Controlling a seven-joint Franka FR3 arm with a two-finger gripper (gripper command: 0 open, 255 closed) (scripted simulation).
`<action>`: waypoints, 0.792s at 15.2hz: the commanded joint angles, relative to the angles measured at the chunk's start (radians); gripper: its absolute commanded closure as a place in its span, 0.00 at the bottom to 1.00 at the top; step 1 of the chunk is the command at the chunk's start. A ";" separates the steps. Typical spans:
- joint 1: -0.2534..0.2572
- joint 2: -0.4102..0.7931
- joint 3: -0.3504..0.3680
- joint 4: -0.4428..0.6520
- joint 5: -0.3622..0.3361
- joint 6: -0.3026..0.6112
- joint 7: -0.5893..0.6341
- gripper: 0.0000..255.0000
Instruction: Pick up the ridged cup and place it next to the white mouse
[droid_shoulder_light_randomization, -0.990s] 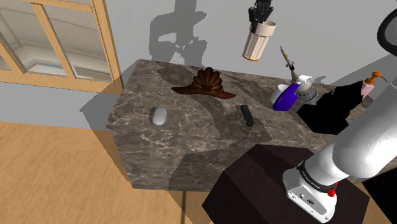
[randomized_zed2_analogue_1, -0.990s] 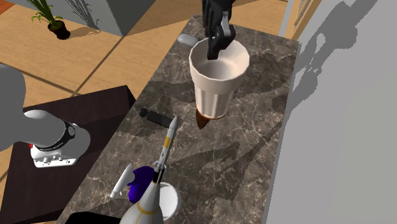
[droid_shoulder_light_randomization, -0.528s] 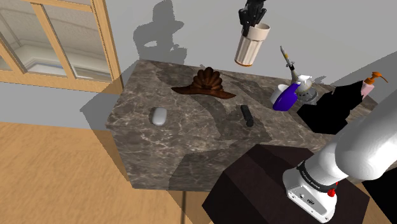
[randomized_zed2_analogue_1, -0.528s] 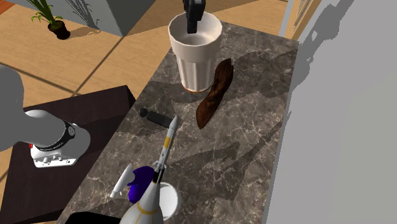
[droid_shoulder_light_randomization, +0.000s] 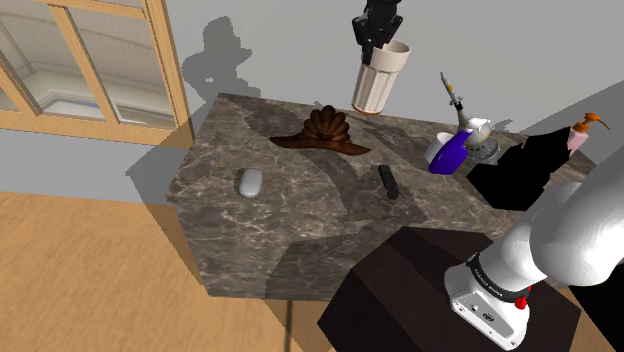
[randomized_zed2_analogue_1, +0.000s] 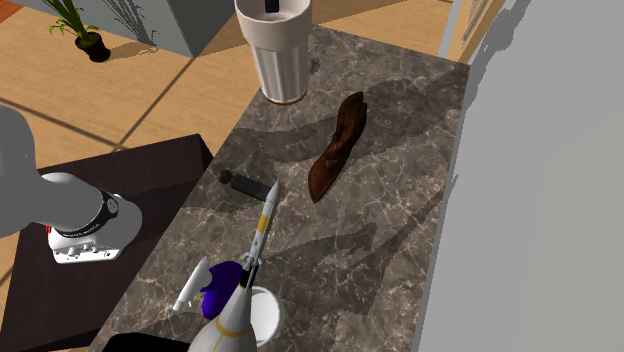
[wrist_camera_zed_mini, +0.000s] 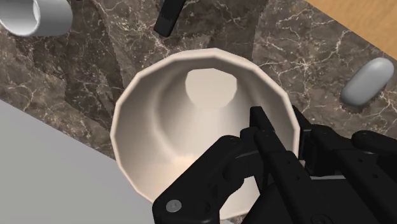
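From the shoulder view I see the tool (droid_shoulder_light_randomization: 381, 32) pinching the rim of the cream ridged cup (droid_shoulder_light_randomization: 377, 82). The cup hangs below the tool in the air over the worktop's (droid_shoulder_light_randomization: 300, 235) far side, well apart from the pale mouse (droid_shoulder_light_randomization: 249, 182). The second exterior view shows the cup (randomized_zed2_analogue_1: 277, 55) held over the worktop (randomized_zed2_analogue_1: 390, 220), and at the wrist one finger sits inside the cup (wrist_camera_zed_mini: 165, 127) and one outside, with the mouse (wrist_camera_zed_mini: 367, 81) lying beyond.

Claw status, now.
The claw is closed on the rim of the ridged cup, holding it in the air.
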 joint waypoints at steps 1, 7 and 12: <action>0.026 -0.012 0.025 -0.017 0.005 0.004 0.053 1.00; 0.098 0.010 0.098 0.011 0.016 -0.008 0.198 1.00; 0.129 0.018 0.128 -0.019 0.020 0.029 0.261 1.00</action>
